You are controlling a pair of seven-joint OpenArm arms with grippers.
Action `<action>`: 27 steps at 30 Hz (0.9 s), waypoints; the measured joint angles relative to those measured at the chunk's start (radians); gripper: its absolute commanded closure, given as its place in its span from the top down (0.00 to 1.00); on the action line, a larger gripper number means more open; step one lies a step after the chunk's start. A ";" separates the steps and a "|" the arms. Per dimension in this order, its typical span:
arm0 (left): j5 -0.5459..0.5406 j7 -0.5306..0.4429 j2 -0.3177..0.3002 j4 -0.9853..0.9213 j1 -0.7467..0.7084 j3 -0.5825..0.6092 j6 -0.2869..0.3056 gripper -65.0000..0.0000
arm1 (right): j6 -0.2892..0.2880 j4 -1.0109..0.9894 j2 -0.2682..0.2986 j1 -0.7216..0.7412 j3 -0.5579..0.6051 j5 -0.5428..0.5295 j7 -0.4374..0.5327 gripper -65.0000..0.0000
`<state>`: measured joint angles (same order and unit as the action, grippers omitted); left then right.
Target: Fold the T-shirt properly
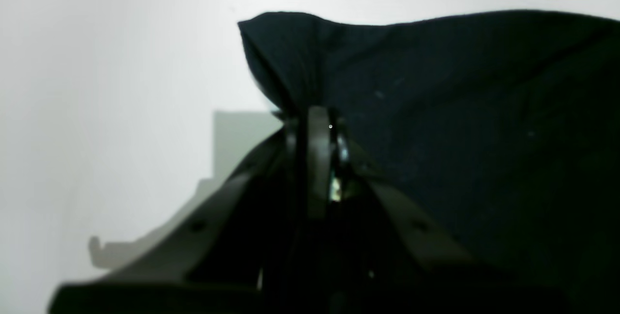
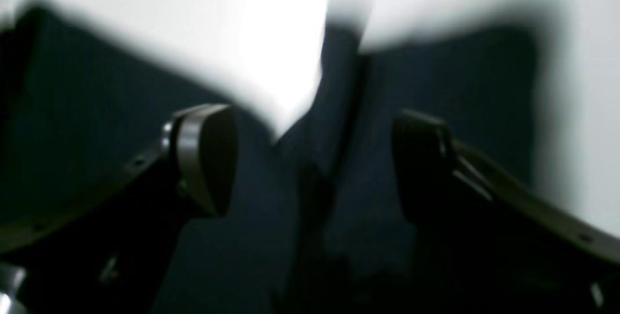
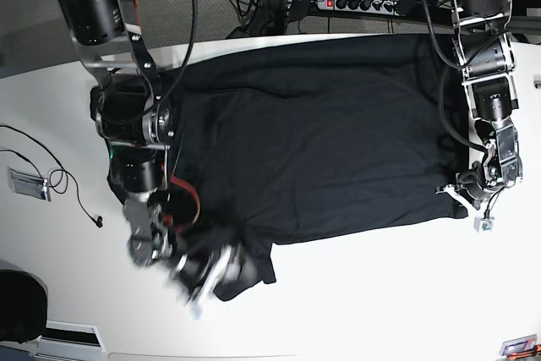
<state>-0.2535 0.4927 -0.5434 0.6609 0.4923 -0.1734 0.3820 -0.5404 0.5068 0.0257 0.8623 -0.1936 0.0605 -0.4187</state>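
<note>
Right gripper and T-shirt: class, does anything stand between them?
Nothing visible does. The right gripper is open, its empty fingers over the T-shirt's sleeve, which lies on the table. The wrist view is blurred, so contact cannot be told.

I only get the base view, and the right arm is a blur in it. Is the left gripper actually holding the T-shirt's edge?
Observer: Yes. In the left wrist view, the left gripper is shut on the T-shirt, and a bunched corner of cloth puckers out from its tips.
Operator: And the right gripper, open or shut?
Observer: Open. The right wrist view shows the right gripper with its fingers wide apart over the black cloth.
Operator: Is anything between them?
Observer: Nothing gripped. The T-shirt's sleeve lies on the table there, and the wrist view is blurred, so whether the fingers touch it cannot be told.
</note>
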 measured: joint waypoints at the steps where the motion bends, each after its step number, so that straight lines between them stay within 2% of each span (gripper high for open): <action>1: 0.000 0.002 0.000 0.000 0.000 0.000 0.000 0.00 | 0.098 0.052 0.005 -0.001 0.008 -0.005 0.020 0.72; 3: 0.000 0.000 0.000 0.000 0.000 0.000 0.000 0.00 | 0.230 0.132 0.014 -0.040 0.029 -0.019 0.064 0.72; 5: 0.000 0.003 0.000 0.000 0.000 0.000 0.000 0.00 | 0.334 0.184 0.024 -0.114 0.067 -0.020 0.047 0.72; 8: -0.001 0.001 0.000 0.000 0.000 0.000 0.000 0.00 | 0.438 0.192 0.014 -0.207 0.123 -0.003 -0.042 0.72; 12: 0.000 0.001 0.000 0.000 0.000 0.000 -0.002 0.00 | 0.550 0.230 0.002 -0.148 0.153 -0.016 0.010 0.72; 14: 0.000 0.002 0.000 0.000 0.001 0.000 0.000 0.00 | 0.584 0.259 0.008 -0.112 0.160 -0.015 0.046 0.72; 17: 0.000 0.002 0.000 0.000 0.000 0.000 0.000 0.00 | 0.590 0.255 0.015 -0.126 0.174 -0.015 0.035 0.72; 20: -0.001 0.014 0.000 0.000 0.001 0.000 0.000 0.00 | 0.585 0.237 0.010 -0.187 0.154 -0.019 -0.062 0.72; 21: -0.001 0.018 0.000 0.000 0.001 0.000 0.000 0.00 | 0.574 0.238 0.007 -0.188 0.144 -0.028 -0.136 0.72; 23: -0.001 0.024 0.001 0.000 0.001 0.000 0.000 0.00 | 0.497 0.273 0.011 -0.172 0.144 -0.015 -0.235 0.72; 25: -0.001 0.024 0.000 0.000 0.002 0.000 0.000 0.00 | 0.403 0.349 0.013 -0.158 0.147 -0.016 -0.242 0.72; 27: -0.001 0.026 0.001 0.000 0.006 0.000 0.000 0.00 | 0.402 0.409 0.006 -0.140 0.114 -0.029 -0.218 0.72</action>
<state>-0.2543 0.5186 -0.5423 0.6613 0.4980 -0.1738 0.3820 -0.1383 0.9154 0.0322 0.7219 -0.0799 0.0315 -0.6369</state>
